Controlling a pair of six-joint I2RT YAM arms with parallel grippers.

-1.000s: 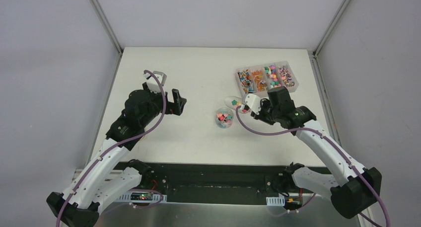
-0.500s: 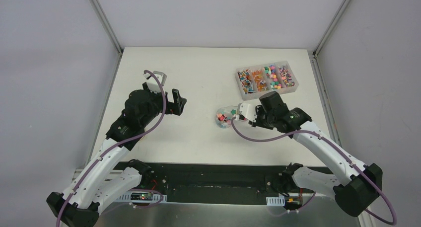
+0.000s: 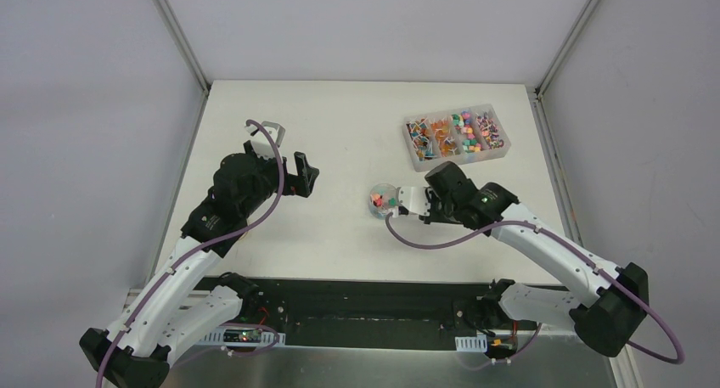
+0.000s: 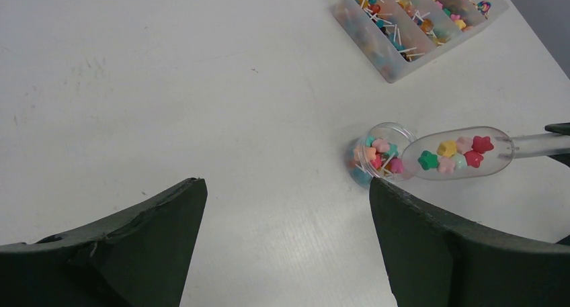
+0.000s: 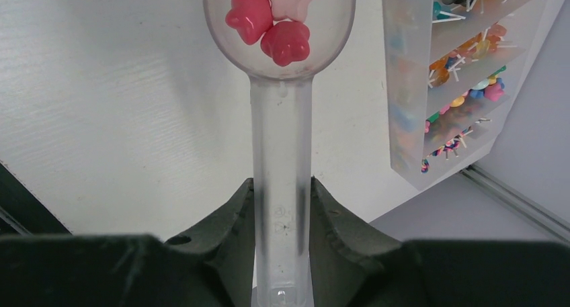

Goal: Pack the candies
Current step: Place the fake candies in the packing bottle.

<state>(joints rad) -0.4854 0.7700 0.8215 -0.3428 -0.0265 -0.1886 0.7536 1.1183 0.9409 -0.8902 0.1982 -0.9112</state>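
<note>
**Clear scoop (image 4: 531, 144) at the jar (image 4: 386, 127)**

The right gripper (image 5: 282, 209) clamps the scoop handle firmly. Star candies (image 4: 447, 149) lie in its bowl, whose tip meets the jar rim; the jar holds some too. More fill the box (image 4: 376, 48) beyond. The left gripper (image 4: 286, 213) hangs wide open.

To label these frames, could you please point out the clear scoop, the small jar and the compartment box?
clear scoop (image 5: 282, 186), right wrist view, its handle.
small jar (image 4: 388, 125), left wrist view, its rim.
compartment box (image 4: 376, 52), left wrist view, its near wall.
</note>
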